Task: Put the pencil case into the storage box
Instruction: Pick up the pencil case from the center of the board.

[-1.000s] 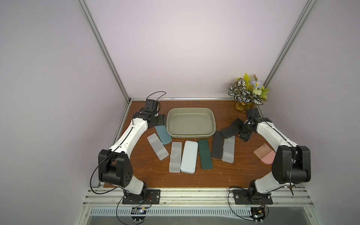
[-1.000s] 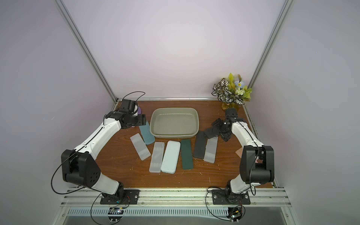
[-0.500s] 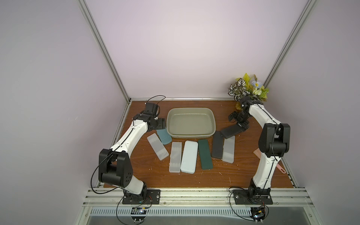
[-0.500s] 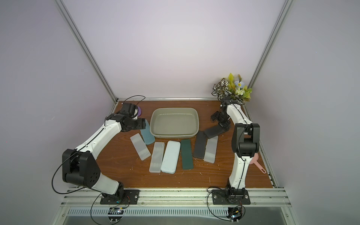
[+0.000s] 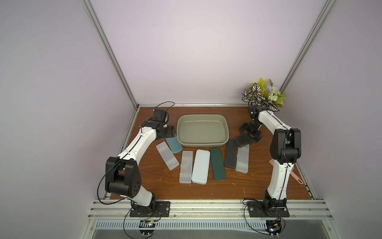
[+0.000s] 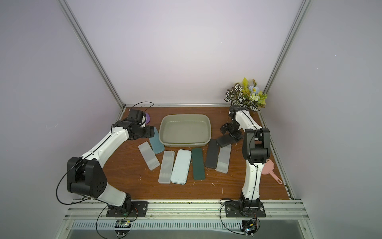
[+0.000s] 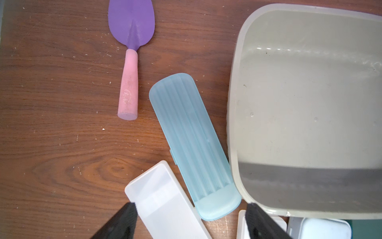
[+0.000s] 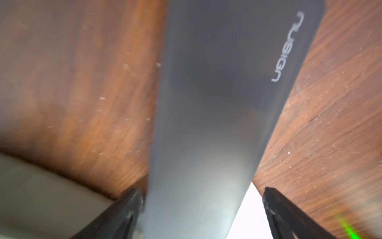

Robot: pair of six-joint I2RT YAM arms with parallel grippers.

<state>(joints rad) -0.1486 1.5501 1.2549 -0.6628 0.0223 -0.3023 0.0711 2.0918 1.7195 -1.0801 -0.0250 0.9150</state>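
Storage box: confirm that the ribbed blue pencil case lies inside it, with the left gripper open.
Not inside. The ribbed blue pencil case lies on the table beside the storage box, outside its rim, as the left wrist view shows. The left gripper is open.

The storage box (image 5: pixel 202 132) is grey-green, the ribbed pencil case (image 7: pixel 190 144) pale blue, the trowel (image 7: pixel 130 51) purple and pink

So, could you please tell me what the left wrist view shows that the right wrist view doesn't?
Only left wrist: a purple trowel with a pink handle, a ribbed light-blue pencil case and a frosted clear case. Only right wrist: a dark grey case lettered "nusign", seen close up. Both: the grey-green storage box and the wooden table.
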